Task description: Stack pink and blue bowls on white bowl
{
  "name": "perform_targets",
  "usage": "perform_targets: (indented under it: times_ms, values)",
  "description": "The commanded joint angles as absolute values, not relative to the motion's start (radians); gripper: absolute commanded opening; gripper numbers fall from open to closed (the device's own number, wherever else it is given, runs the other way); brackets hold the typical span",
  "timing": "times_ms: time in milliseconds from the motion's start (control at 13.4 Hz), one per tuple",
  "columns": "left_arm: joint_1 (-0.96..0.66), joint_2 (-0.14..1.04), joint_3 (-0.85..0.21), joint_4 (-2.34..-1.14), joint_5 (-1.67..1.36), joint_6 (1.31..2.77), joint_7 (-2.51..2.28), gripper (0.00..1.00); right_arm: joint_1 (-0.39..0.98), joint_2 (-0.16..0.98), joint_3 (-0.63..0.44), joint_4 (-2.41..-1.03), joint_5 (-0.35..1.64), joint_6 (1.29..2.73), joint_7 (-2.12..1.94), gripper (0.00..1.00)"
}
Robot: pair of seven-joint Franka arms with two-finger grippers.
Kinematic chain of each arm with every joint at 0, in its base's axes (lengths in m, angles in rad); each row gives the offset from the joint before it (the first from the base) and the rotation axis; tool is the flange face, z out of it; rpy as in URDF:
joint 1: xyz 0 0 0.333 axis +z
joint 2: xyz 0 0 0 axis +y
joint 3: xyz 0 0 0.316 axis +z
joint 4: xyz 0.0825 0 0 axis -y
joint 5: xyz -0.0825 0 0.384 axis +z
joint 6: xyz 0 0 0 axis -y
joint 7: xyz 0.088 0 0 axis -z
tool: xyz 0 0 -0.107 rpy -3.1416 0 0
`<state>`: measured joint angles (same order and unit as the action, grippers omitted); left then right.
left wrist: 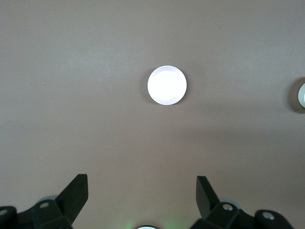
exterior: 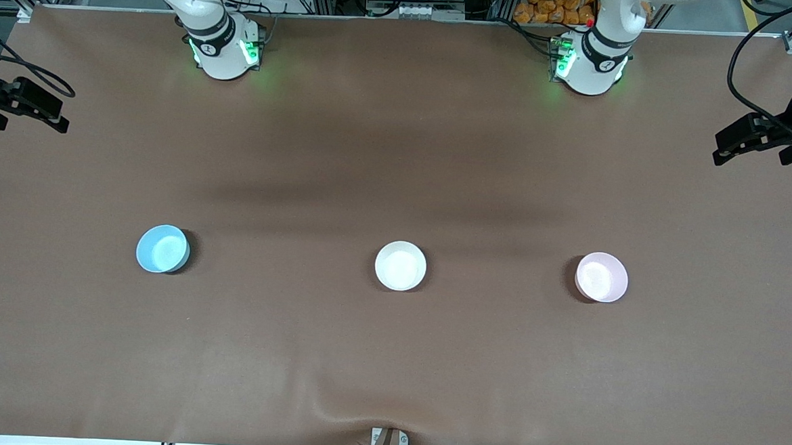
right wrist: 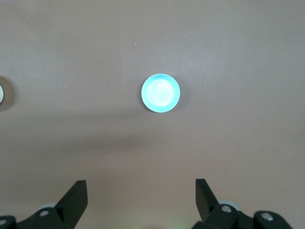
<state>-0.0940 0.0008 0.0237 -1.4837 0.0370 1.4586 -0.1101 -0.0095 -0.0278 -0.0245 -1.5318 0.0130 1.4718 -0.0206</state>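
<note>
Three small bowls stand apart in a row on the brown table. The light blue bowl [exterior: 163, 249] is toward the right arm's end, the white bowl [exterior: 400, 265] is in the middle, and the pale pink bowl [exterior: 601, 277] is toward the left arm's end. My left gripper [left wrist: 142, 183] is open and empty, high over the table, with the pink bowl [left wrist: 167, 85] ahead of it. My right gripper [right wrist: 141, 187] is open and empty, high over the table, with the blue bowl [right wrist: 160, 93] ahead of it. The white bowl shows at the edge of both wrist views [left wrist: 301, 95] [right wrist: 1, 94].
The brown cloth [exterior: 389, 358] covers the whole table and has a wrinkle near its front edge [exterior: 332, 409]. The two arm bases [exterior: 225, 47] [exterior: 591, 63] stand at the table's back edge. Black parts of the arms' hands show at the side edges [exterior: 19, 102] [exterior: 760, 136].
</note>
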Motion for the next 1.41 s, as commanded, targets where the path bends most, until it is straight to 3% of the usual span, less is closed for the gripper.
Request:
perform_targets:
  times_ms: [0,1338]
  values:
    - [-0.081,-0.006,0.018,-1.499,0.045,1.476,-0.100,1.00,-0.012,-0.029,-0.026,-1.534,-0.003,1.474,-0.012,1.00]
    - [-0.032,-0.031,0.018,-1.638,0.043,1.597,-0.095,1.00,0.060,0.120,-0.023,-1.532,0.035,1.479,-0.090,1.00]
